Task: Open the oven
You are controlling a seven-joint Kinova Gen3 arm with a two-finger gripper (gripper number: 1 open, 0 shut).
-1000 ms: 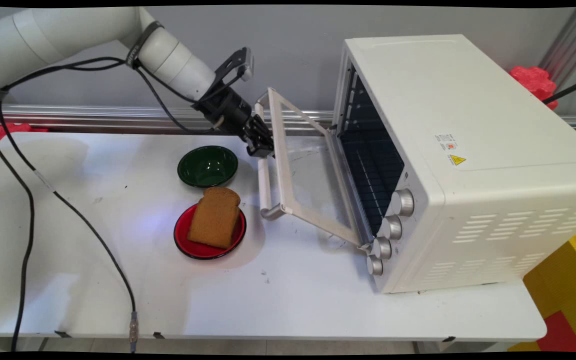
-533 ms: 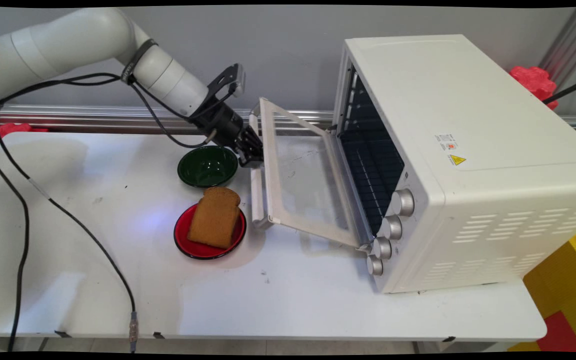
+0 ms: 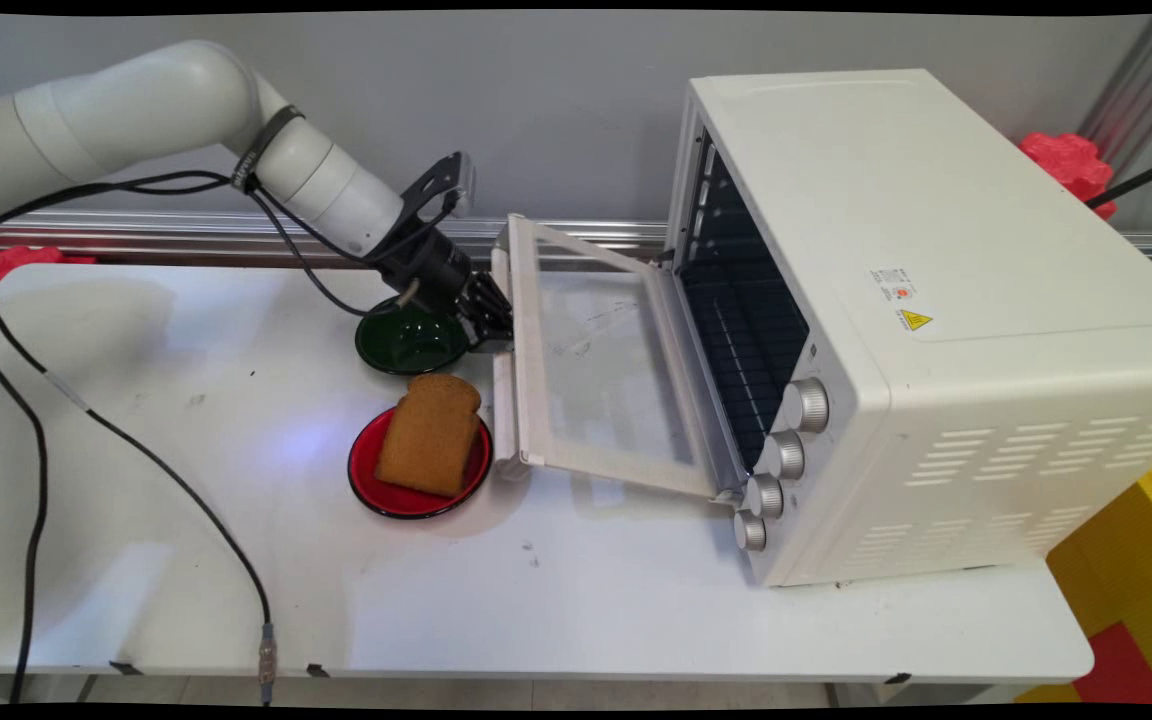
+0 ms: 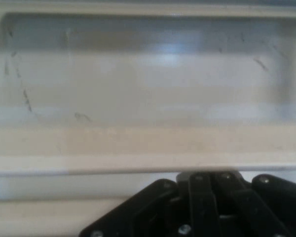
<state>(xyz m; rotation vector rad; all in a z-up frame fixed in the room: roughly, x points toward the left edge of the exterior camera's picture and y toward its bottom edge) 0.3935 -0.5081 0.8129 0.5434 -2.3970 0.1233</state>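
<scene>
A white toaster oven point(image 3: 936, 300) stands on the right of the table. Its glass door point(image 3: 606, 370) hangs open at a slant, hinged at the bottom, and the dark racks inside show. My gripper point(image 3: 498, 328) is shut on the door's white handle bar point(image 3: 504, 410), near the bar's middle. In the hand view the door frame point(image 4: 148, 143) and its glass point(image 4: 148, 74) fill the picture, the handle point(image 4: 49, 217) runs along the bottom, and the gripper point(image 4: 207, 183) reaches over it. Just left of the handle lie a green bowl point(image 3: 406, 345) and a red plate point(image 3: 371, 485) carrying a bread slice point(image 3: 428, 435).
A black cable point(image 3: 186, 480) trails over the left of the table to its front edge. A metal rail point(image 3: 186, 235) runs along the back. A red toy point(image 3: 1071, 165) sits behind the oven, and a yellow block point(image 3: 1136, 560) stands beyond the table's right end.
The gripper has moved left and down with the handle, and the oven door has swung a little further open. Bowl, plate and bread have stayed put.
</scene>
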